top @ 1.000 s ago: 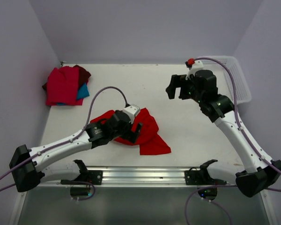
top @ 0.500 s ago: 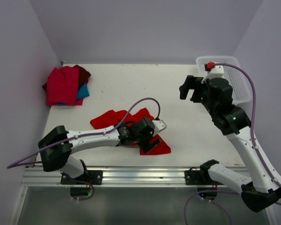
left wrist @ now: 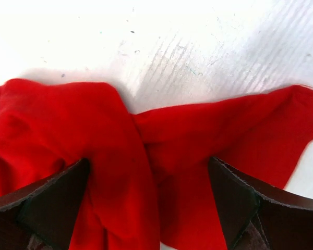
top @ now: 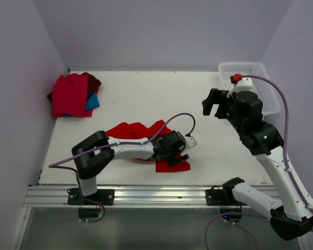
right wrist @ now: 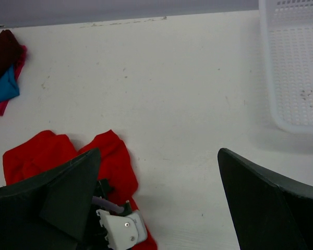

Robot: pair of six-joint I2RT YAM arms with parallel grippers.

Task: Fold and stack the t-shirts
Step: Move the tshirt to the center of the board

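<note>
- My left gripper point(left wrist: 146, 208) sits low on the crumpled red t-shirt point(top: 129, 131). Its jaws are spread wide, a bunched ridge of cloth lies between the fingers point(left wrist: 47, 203), and nothing is pinched.
- The red t-shirt lies in a heap on the white table point(top: 146, 94), toward the near edge and a little left of centre. One flatter flap spreads out on the near side, just beside the gripper.
- The left arm point(top: 130, 150) reaches across the heap from the left, with its purple cable point(top: 182, 115) looping above it.
- My right gripper point(top: 215, 104) hangs in the air over the table's right half, well apart from the heap. Its jaws stand wide and hold nothing, and its wrist camera looks down on the tabletop with the red heap and the basket in view.
- The folded stack point(top: 68, 96) rests in the far left corner with a red shirt on top. A dark maroon shirt point(top: 94, 80) and a teal-blue shirt point(top: 92, 100) show from under it along the right side.
- A white mesh basket point(top: 240, 65) stands at the far right corner, partly behind the right arm.
</note>
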